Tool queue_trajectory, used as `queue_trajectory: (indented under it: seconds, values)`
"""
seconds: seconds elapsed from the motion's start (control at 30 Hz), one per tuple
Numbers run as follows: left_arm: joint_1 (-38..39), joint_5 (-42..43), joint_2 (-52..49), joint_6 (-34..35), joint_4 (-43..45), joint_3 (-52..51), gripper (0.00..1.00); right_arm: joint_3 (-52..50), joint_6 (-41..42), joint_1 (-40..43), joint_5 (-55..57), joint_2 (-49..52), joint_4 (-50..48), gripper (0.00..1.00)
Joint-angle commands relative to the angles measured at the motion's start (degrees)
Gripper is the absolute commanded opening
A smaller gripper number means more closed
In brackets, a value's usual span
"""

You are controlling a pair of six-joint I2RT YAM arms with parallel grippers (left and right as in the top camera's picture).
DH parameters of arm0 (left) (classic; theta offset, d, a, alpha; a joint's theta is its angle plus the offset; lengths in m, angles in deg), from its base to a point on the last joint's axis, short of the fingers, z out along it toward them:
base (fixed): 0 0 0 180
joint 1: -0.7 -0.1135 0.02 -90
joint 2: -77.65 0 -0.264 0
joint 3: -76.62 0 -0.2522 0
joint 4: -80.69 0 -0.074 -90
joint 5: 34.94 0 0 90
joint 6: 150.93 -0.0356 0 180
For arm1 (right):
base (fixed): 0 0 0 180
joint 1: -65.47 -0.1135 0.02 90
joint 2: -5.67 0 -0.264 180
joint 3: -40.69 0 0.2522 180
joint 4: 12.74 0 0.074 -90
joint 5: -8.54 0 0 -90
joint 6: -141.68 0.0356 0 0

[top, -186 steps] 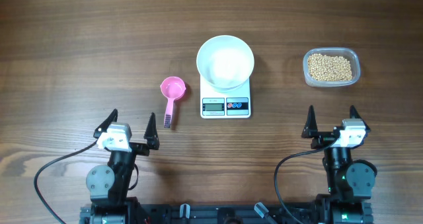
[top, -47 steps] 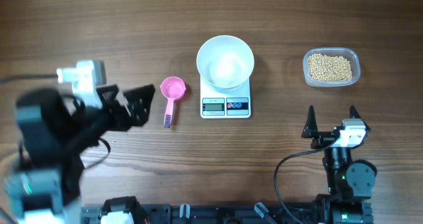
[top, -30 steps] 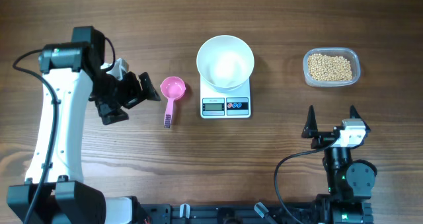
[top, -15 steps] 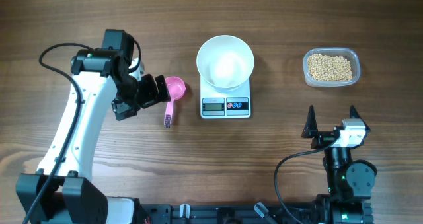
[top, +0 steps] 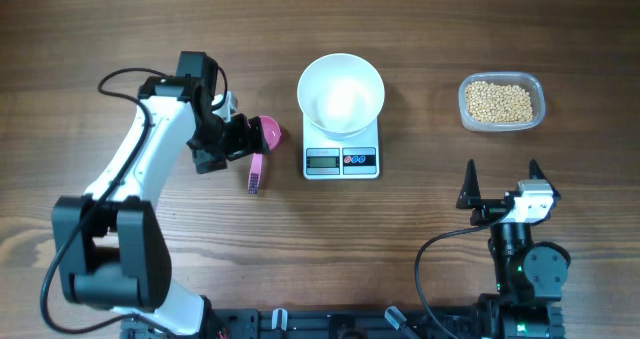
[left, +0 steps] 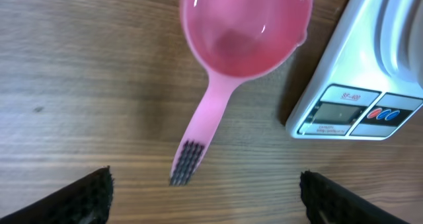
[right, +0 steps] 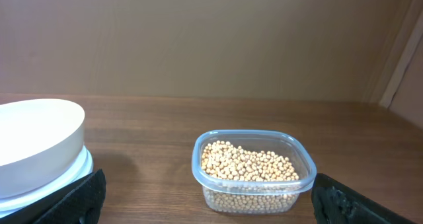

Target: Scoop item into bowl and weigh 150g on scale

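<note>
1. Left wrist view: the left end effector (left: pixel 211 194) stands wide with one finger on each side of the scoop (left: pixel 228 59) handle, and holds nothing. The scoop lies on the desk (top: pixel 100 29) just left of the scale (top: pixel 341 160).
2. Risk: the handle is thin and lies flat. An off-centre close could pinch one edge and spin the scoop or shove it against the scale.
3. Risk: a knock to the scale would probably shift the bowl (top: pixel 341 94) and upset the reading.
4. Risk: the beans (right: pixel 248 164) are round and sit well right of the scale. A tilted or overfilled scoop would likely spill them during the carry.
5. Containers:
   - The bowl sits on the scale and is empty.
   - The tub (right: pixel 291 197), right of the scale, holds the beans.
   - The scoop is empty.
6. The right end effector (top: pixel 501 165) is wide and empty, on the near side of the scale to its right.
</note>
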Motion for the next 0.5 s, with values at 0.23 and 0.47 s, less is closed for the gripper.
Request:
queue_trajectory:
  seconds: [0.23, 0.47]
  values:
    - [0.1, 3.0, -5.6, -4.7, 0.0, -1.1, 0.9, -0.2, -0.3, -0.2, 0.5, -0.1, -0.2, 1.0]
    - [0.0, 3.0, -5.6, -4.9, 0.6, -2.1, 0.91, -0.2, -0.3, -0.2, 0.5, -0.1, -0.2, 1.0]
